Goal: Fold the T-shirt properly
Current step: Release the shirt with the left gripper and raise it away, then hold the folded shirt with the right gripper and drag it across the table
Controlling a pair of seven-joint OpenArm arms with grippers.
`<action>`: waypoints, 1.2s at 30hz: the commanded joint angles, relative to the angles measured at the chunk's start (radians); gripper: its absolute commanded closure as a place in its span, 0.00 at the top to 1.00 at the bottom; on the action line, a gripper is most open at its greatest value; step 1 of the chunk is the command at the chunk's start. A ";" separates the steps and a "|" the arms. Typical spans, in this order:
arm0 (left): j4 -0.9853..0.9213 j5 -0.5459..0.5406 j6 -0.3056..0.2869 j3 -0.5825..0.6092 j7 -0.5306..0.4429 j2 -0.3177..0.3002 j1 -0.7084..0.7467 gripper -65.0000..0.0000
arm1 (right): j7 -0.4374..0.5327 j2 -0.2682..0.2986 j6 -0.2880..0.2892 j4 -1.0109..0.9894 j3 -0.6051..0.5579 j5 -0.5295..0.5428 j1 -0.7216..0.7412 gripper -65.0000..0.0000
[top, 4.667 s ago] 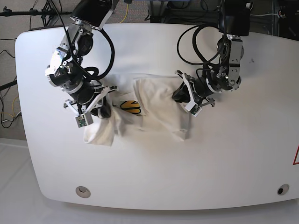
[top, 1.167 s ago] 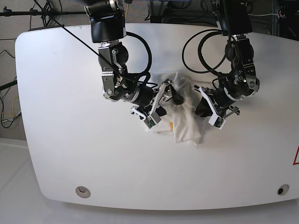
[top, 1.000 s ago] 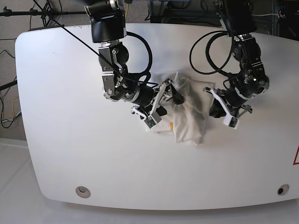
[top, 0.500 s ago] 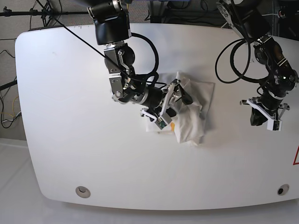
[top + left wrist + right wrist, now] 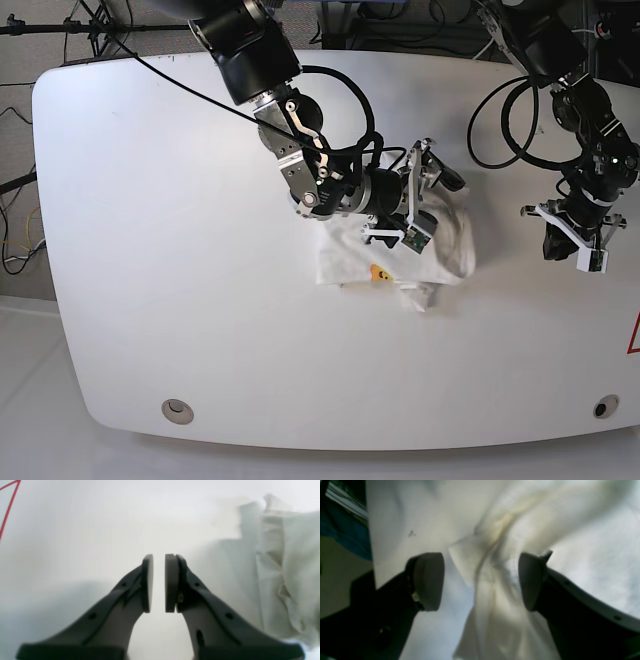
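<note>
Since a moment ago, both of my arms have swung toward the base view's right: my left hand has pulled well away from the T-shirt and now hangs over bare tabletop near that edge, its pads almost together with only a thin gap and nothing between them. My right hand has pushed across the garment and sits spread wide over its upper part, fingers either side of a raised ridge of cloth. The wrist picture is soft, so I cannot be sure whether the pads touch the fabric, but nothing looks pinched. The shirt lies bunched in a rough white packet at the tabletop's middle, a scrap of yellow and orange print showing at its lower edge. I judge the left hand withdrew to leave room, while the right is placed to press or regrip the fold.
</note>
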 commanded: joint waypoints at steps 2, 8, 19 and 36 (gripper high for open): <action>0.015 -0.015 -0.001 -0.002 -0.022 -0.015 -0.013 0.10 | 0.031 -0.017 0.006 0.015 -0.031 0.026 0.036 0.67; 0.016 -0.015 -0.001 -0.003 -0.022 -0.016 -0.013 0.10 | 0.033 -0.017 0.006 0.015 -0.031 0.047 0.053 0.67; 0.022 -0.015 -0.001 -0.003 -0.021 -0.012 -0.011 0.10 | 0.021 -0.016 0.006 0.087 0.107 0.106 0.076 0.67; 0.173 -0.016 -0.001 0.030 -0.019 0.037 -0.011 0.10 | -0.073 0.023 0.006 0.133 0.237 0.089 0.111 0.67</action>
